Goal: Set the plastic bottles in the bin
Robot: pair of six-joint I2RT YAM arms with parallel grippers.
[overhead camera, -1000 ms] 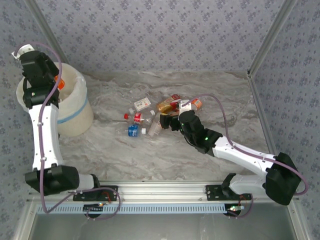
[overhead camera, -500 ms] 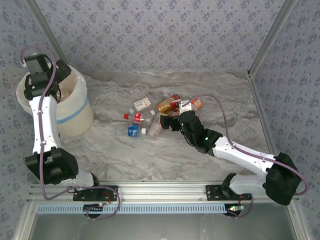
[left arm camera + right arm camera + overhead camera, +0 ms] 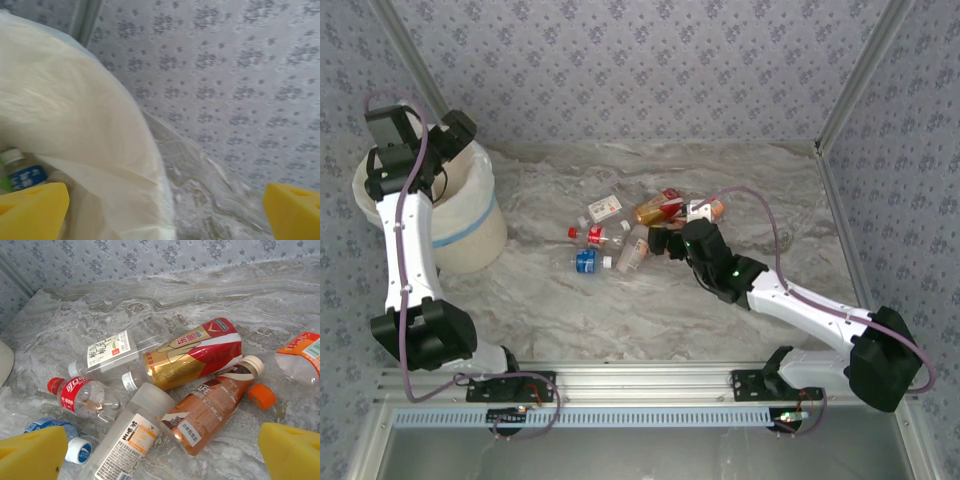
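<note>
A: Positions?

B: Bin stands far left on the table. The left gripper is over its far rim, jaws spread wide, nothing between them. Its wrist view looks into the liner, where one blue-labelled bottle lies low inside. The plastic bottles are heaped mid-table, well apart from the bin.

A: Right arm?

B: Right gripper is well above the near side of the heap, jaws fully apart, empty. The step in hand, as I read it, is the next pick.

A: Which one?

B: The orange-labelled bottle at the right end of the heap. It lies off to the right, not yet between the pads. Its capped end sits just beside the brown coffee bottle.

A: How to take it cleanly?

B: It lies slanted to the jaw line. Turn the wrist until the pads face its sides square. Come down at mid-body and close across the width, not on an end. The plastic is probably thin and slick, so an off-centre squeeze could squirt it out.

A: Risks?

B: One pad may catch the coffee bottle. Lift straight up first so the neighbours don't roll.
</note>
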